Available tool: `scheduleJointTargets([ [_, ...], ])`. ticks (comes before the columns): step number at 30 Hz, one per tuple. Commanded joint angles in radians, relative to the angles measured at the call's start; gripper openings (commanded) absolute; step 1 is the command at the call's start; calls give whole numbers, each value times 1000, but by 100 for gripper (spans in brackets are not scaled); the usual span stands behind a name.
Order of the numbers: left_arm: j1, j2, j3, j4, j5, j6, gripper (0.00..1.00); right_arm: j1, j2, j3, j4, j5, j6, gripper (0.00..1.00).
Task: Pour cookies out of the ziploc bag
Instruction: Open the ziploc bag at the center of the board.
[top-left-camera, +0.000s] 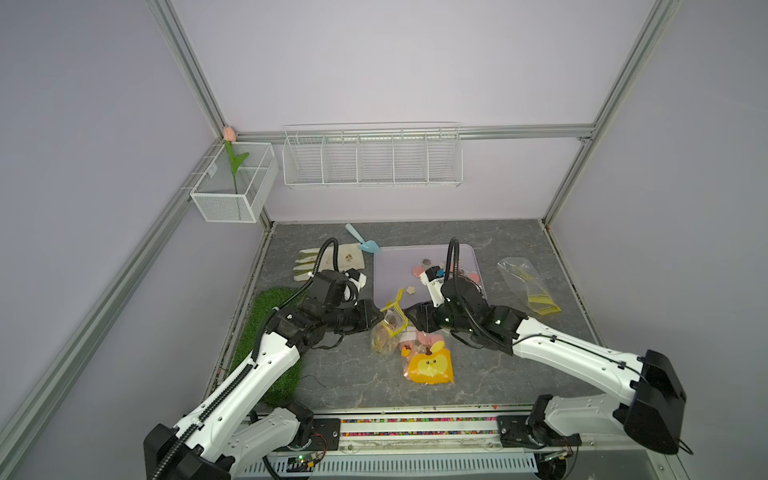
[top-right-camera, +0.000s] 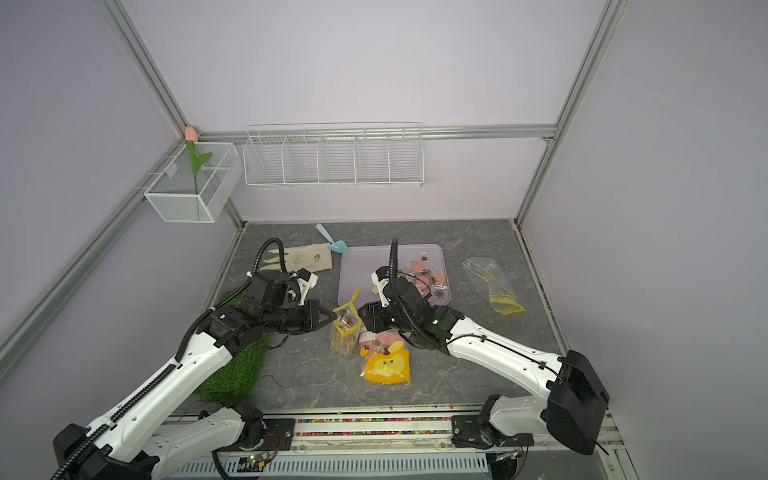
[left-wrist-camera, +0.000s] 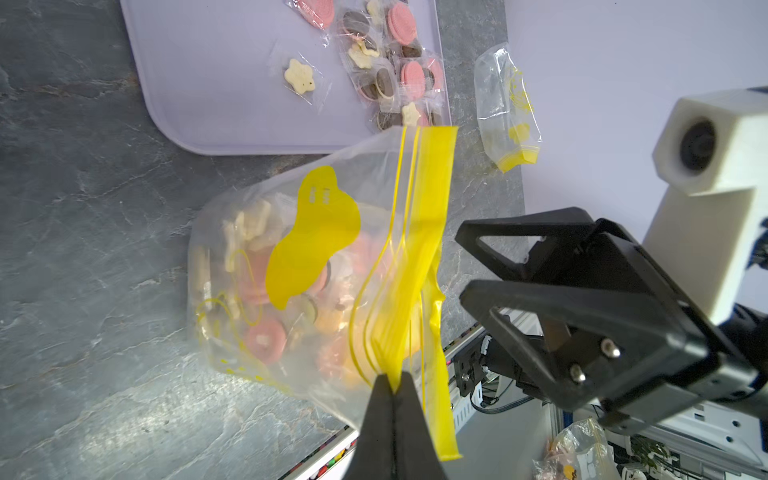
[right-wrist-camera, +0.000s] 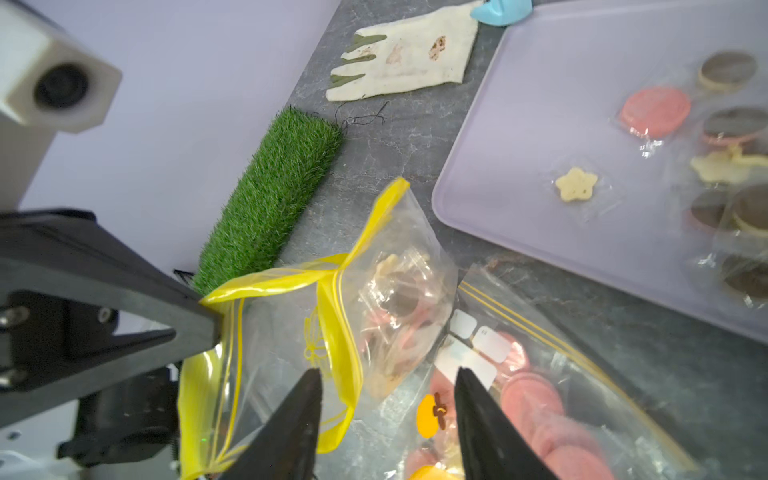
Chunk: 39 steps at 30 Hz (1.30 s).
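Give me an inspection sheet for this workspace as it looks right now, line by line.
Surface: grey stone-pattern table; no damage seen.
Job's things: ziploc bag held up by its yellow zip strip, cookies inside it; more wrapped cookies lie on the lavender tray.
Clutter: full bag with a yellow cartoon face, empty bag, glove, blue scoop, grass mat.
Grippers: left gripper shut on the ziploc bag's strip; right gripper open beside it, fingers holding nothing.
Cables: black conduit along each arm; loose black thread on the table by the grass mat.
Surroundings: white wire rack and mesh basket with a tulip on the walls.
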Motion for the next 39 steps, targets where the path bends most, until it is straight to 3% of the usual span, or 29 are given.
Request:
scheduleJointTargets([
  [1, -3, 4, 34, -13, 20, 38, 0, 5, 15, 55, -30, -41, -72, 62],
  [9, -3, 0, 21, 3, 23, 35, 0, 5, 91, 81, -10, -110, -82, 64],
  [17, -3, 3, 1, 14, 38, 31, 0, 6, 172, 78, 91, -111, -80, 57],
  [20, -3, 3, -5, 15, 36, 31, 0, 6, 200, 98, 106, -86, -68, 50],
  [31, -3, -26, 12, -53, -55, 32, 0, -32, 200, 84, 87, 67, 105, 7],
  [39, -3, -45, 28, -76, -82, 40, 0, -43, 159, 39, 78, 122, 193, 11],
])
